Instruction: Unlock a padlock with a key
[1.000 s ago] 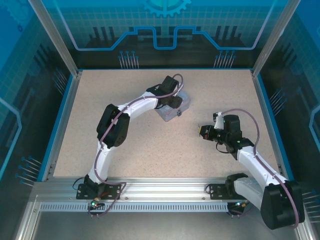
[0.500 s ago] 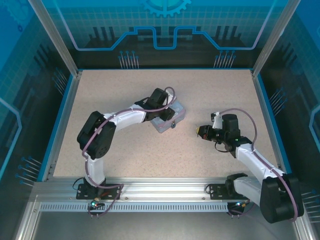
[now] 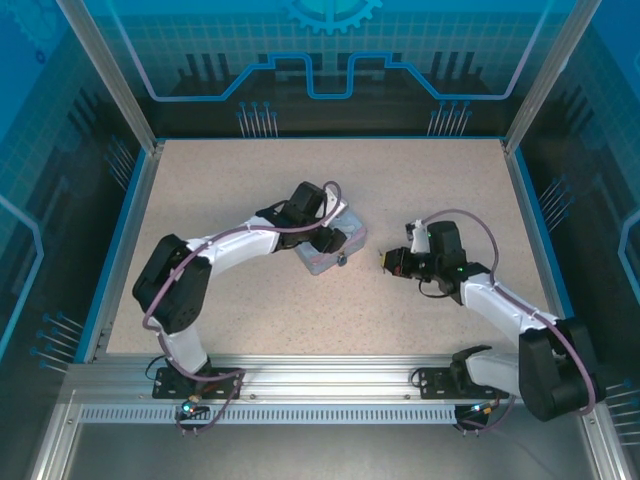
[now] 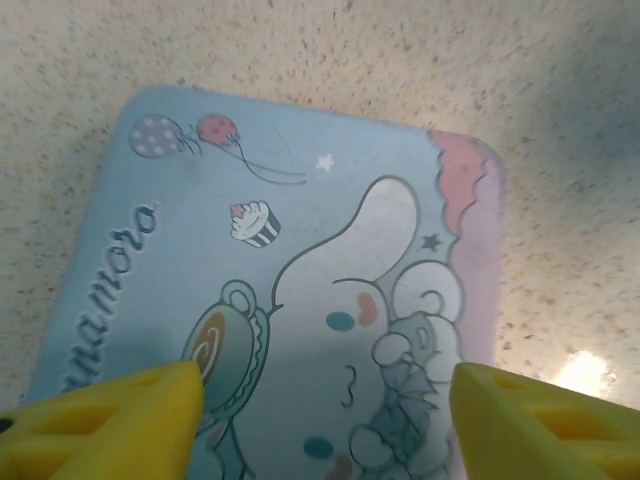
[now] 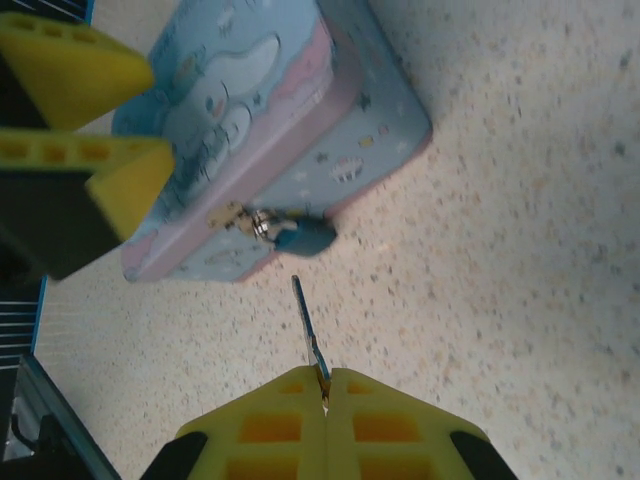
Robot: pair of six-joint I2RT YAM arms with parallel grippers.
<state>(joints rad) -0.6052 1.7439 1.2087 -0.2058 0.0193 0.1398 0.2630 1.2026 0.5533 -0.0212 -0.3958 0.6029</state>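
Pinching the key (image 5: pixel 305 320) tight, the right tool (image 5: pixel 325 385) points it straight at the padlock (image 5: pixel 305 238) close ahead; left tool (image 4: pixel 320 400) spread wide.

The top camera looks steeply down from above and behind the arm bases (image 3: pixel 200 378), holding the whole tabletop (image 3: pixel 440 180). The left wrist camera peers past the left tool (image 4: pixel 320 420), close over the tin (image 4: pixel 300 250) lid. The right wrist camera looks ahead of the right tool (image 5: pixel 325 400) at that same tin's front, slightly farther off.
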